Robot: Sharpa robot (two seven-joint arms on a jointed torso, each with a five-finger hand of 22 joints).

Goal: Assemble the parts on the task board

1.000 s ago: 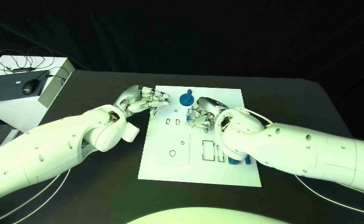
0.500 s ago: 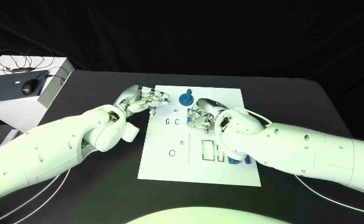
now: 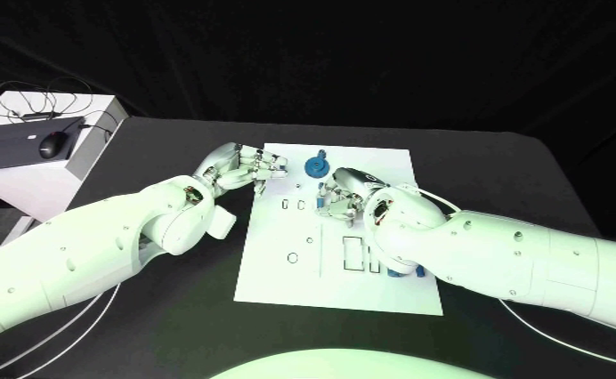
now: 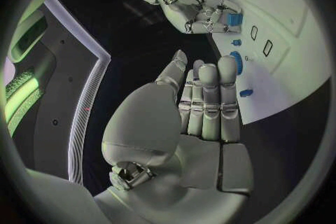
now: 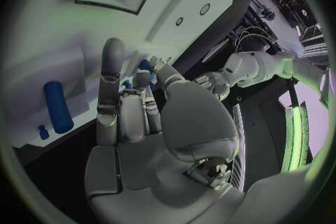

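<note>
The white task board lies mid-table. My right hand hovers over its far half and pinches a small blue part at its fingertips; the same hand appears in its own wrist view. My left hand sits at the board's far left corner, fingers straight and side by side, holding nothing. A round blue part stands on the board's far edge between the hands. A blue cylinder and a small blue piece lie at the board's right side, by my right forearm.
Empty slots and small holes mark the board's middle and near half. A pale box with a black mouse and cables stands at the table's far left. Dark tabletop surrounds the board.
My right hand has edged slightly toward me over the board, still pinching the blue part. The left hand has stayed at the far left corner.
</note>
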